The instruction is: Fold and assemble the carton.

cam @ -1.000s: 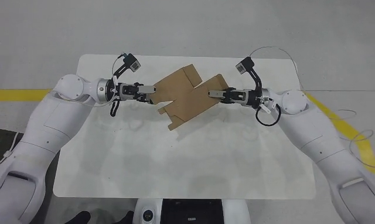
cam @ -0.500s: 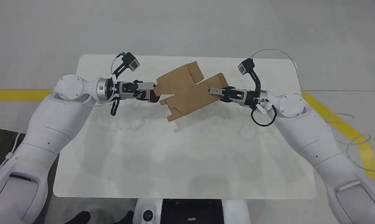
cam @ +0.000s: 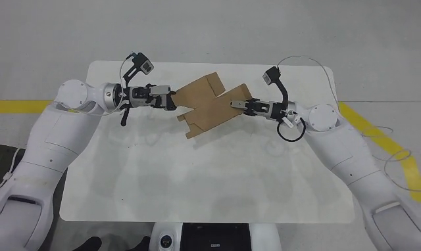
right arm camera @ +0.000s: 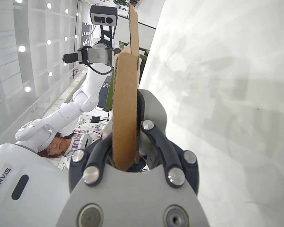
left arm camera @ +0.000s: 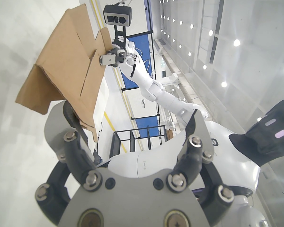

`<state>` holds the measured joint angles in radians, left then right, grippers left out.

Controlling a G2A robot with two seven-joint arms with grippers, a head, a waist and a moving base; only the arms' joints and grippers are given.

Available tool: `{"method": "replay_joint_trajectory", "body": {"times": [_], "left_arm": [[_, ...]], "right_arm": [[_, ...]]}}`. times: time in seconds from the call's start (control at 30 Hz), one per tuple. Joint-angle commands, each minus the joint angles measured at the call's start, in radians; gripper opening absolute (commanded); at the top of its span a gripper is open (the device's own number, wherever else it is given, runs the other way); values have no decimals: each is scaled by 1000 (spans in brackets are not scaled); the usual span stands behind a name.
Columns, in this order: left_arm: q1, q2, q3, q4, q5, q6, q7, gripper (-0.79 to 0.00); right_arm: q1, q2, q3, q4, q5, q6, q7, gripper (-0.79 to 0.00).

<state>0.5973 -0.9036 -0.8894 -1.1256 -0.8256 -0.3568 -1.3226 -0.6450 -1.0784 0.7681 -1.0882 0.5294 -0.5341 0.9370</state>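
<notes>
A flat brown carton [cam: 210, 106] hangs tilted well above the white table [cam: 131, 179], partly unfolded with one flap bent down [left arm camera: 35, 90]. My right gripper [cam: 235, 105] is shut on the carton's right edge, and the cardboard [right arm camera: 124, 95] stands on edge between its fingers [right arm camera: 126, 128]. In the left wrist view that same gripper [left arm camera: 108, 58] pinches the far edge. My left gripper [cam: 170, 99] sits at the carton's left corner and is open [left arm camera: 132, 114]. One of its fingers [left arm camera: 69, 114] lies against the carton's near corner, while the other [left arm camera: 195, 124] stands well apart.
The table's far edge [cam: 210, 64] runs just behind the carton. A yellow floor line [cam: 26, 106] passes on both sides of the table. The near half of the table is bare.
The left gripper has risen slightly. The carton has shifted a little to the left with the right gripper.
</notes>
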Motion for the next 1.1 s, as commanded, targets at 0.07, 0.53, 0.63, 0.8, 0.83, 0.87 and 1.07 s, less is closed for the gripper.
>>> {"method": "replay_joint_trajectory", "body": {"times": [0.07, 0.53, 0.63, 0.8, 0.83, 0.87, 1.07], "left_arm": [[-1, -10, 5, 8, 27, 20, 43, 0], [-9, -42, 13, 71, 54, 76, 93, 0], [-10, -47, 14, 81, 67, 77, 93, -55], [-10, -55, 10, 96, 76, 81, 90, -191], [-10, -56, 8, 98, 77, 82, 88, -212], [-10, -57, 6, 100, 78, 81, 86, -237], [-2, -62, 3, 99, 112, 77, 68, -299]], "right_arm": [[1, -5, 8, -1, -8, 2, 9, -785], [-1, -21, 31, -13, -34, 9, 33, -785], [-2, -25, 36, -10, -39, 10, 36, -785], [-6, -28, 47, -3, -53, 12, 37, -785], [-7, -29, 49, -3, -55, 14, 37, -785], [-9, -29, 50, -3, -57, 15, 38, -785], [-13, -34, 61, -2, -72, 23, 36, -785]]}}
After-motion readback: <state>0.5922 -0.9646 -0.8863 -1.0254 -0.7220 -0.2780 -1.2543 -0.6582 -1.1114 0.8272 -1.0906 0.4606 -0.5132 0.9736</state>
